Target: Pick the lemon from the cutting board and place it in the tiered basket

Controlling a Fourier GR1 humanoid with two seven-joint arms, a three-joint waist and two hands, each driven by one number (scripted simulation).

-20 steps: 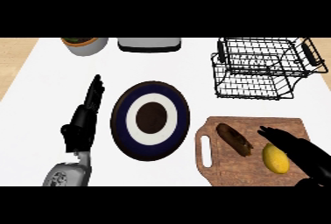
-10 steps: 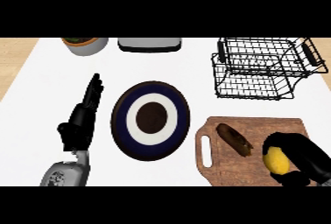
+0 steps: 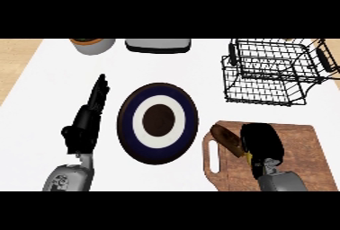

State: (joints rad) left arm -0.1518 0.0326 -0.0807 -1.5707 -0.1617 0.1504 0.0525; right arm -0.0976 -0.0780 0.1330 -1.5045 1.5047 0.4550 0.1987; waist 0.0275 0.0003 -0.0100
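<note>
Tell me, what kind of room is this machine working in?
Most likely a kitchen counter: a wooden cutting board, a round plate and a black wire tiered basket sit on a white worktop.

Can barely make out the lemon [image 3: 248, 156], just a yellow sliver peeking from under the curled right hand [image 3: 261, 142] on the cutting board [image 3: 305, 152], plus the board's near edge, a grey pot [image 3: 92, 44] and a grey appliance [image 3: 157, 44] up top, all cropped off.

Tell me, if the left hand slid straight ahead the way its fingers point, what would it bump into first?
Probably nothing close: the left hand points up the bare counter. Far ahead, the orange-rimmed bowl lies nearest that line.
</note>
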